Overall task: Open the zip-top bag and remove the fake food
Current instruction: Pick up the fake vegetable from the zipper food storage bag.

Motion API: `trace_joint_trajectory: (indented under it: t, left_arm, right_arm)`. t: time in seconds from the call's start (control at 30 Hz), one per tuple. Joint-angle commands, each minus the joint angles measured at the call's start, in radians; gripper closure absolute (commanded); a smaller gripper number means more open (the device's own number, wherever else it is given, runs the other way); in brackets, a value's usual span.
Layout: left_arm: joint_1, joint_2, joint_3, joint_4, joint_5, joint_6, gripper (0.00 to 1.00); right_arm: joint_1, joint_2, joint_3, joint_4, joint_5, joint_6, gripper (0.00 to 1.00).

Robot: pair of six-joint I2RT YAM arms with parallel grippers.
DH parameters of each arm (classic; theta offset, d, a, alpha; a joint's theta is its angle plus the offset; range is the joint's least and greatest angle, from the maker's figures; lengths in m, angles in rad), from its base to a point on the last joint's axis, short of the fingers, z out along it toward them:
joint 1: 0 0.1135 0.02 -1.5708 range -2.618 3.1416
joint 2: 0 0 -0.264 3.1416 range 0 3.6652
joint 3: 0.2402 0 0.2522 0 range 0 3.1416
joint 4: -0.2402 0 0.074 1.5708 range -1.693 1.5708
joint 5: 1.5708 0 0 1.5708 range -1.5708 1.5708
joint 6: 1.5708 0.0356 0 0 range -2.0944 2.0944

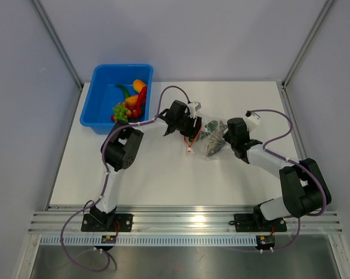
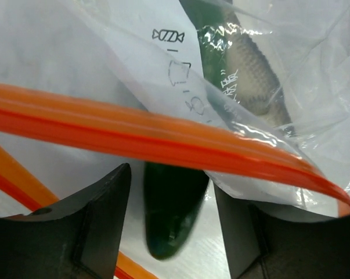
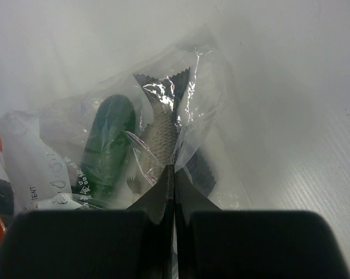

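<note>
Handling: zip-top bag (image 1: 212,139) mid-worktop (image 1: 163,180) looks light, limp, slippery film, so grab the stiffer orange zip strip (image 2: 134,139); the spread left fingers (image 2: 99,215) straddle the toy cucumber's end, while right fingers (image 3: 157,197), pressed together, pinch the bag's right end; toy cucumber (image 3: 108,145) and fish (image 3: 160,136) sit inside.

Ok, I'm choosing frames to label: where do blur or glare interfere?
Left wrist: orange-red zip strip and dark green toy cucumber blurred, too close to the lens. Right wrist: white glare streaks on the crinkly clear plastic bag over the grey toy fish. Top external: sharp, evenly lit.
</note>
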Motion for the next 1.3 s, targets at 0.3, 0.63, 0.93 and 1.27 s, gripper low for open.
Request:
trace_joint_trajectory:
  t: [0.3, 0.63, 0.93, 1.27]
  left_arm:
    - [-0.041, 0.042, 0.041, -0.165, -0.163, 0.121, 0.63]
    - [-0.041, -0.001, 0.040, -0.184, -0.213, 0.197, 0.78]
    - [-0.039, -0.074, 0.142, -0.411, -0.282, 0.310, 0.82]
    - [-0.038, -0.122, 0.245, -0.710, -0.314, 0.454, 0.83]
  right_arm:
    - [0.012, 0.023, 0.077, -0.019, -0.011, -0.001, 1.00]
    - [0.010, 0.032, 0.092, -0.048, 0.024, 0.011, 1.00]
    - [0.003, 0.095, 0.204, -0.157, 0.101, -0.008, 1.00]
    - [-0.025, 0.127, 0.255, -0.183, 0.132, -0.049, 1.00]
